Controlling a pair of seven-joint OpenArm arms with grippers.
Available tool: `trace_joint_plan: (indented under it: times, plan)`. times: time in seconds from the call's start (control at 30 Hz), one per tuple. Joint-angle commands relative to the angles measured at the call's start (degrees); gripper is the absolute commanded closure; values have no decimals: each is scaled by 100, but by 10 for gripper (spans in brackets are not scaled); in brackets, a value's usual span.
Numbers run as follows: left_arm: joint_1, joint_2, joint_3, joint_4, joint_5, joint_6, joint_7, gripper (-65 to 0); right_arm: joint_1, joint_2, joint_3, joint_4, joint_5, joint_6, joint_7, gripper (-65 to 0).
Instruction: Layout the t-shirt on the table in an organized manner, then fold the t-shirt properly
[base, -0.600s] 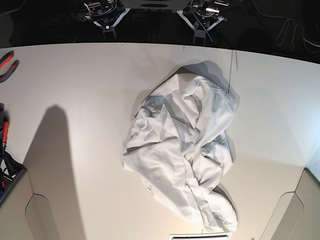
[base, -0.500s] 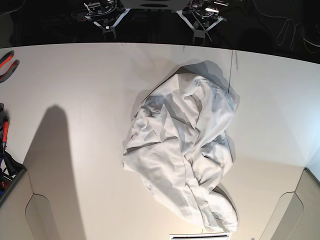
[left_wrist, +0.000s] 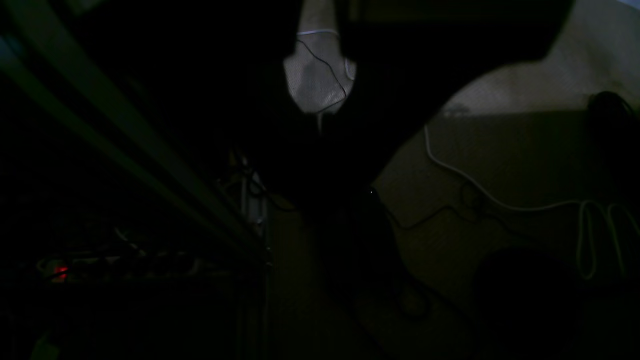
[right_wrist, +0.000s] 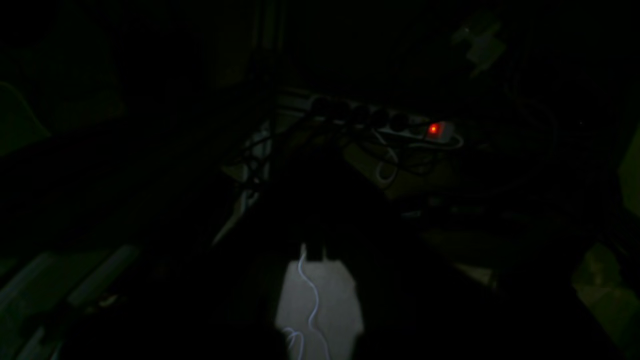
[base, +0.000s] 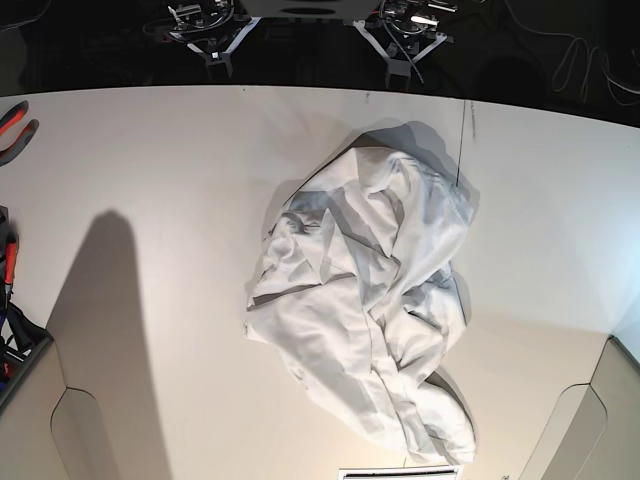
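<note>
The t-shirt (base: 365, 300) is a crumpled white heap right of the middle of the table (base: 150, 180), bunched into deep folds, with no sleeve or label to make out. Both grippers hang past the table's dark far edge, well apart from the cloth. My left gripper (base: 403, 68) is at the top right of centre and my right gripper (base: 217, 57) at the top left; each looks shut with nothing in it. Both wrist views are nearly black and show only the floor.
Red-handled pliers (base: 15, 125) lie at the table's left edge, with more tools (base: 8, 260) below them. Beige corner panels (base: 60, 430) (base: 590, 420) cut into the near corners. A thin dark seam (base: 462, 140) runs above the cloth. A lit power strip (right_wrist: 434, 130) and cables (left_wrist: 500, 200) lie on the floor.
</note>
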Motion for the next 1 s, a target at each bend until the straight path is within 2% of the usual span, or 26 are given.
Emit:
trace_joint_plan:
  times: [0.0, 0.47, 0.67, 0.83, 0.97]
  plan:
    - [-13, 28, 15, 39, 13, 24, -96, 0, 28, -13, -4, 37, 20, 37, 90, 0]
    - [2, 28, 15, 39, 13, 26, -94, 0, 24, 4, -4, 37, 20, 35, 90, 0]
    - [289, -9, 15, 330, 13, 28, -94, 0, -96, 50, -4, 37, 20, 31, 92, 0]
    - [802, -286, 15, 962, 11, 28, -94, 0, -398, 138, -4, 120, 22, -9, 92, 0]
    - [1360, -669, 15, 1659, 9, 28, -94, 0, -887, 393, -4, 629, 22, -459, 92, 0]
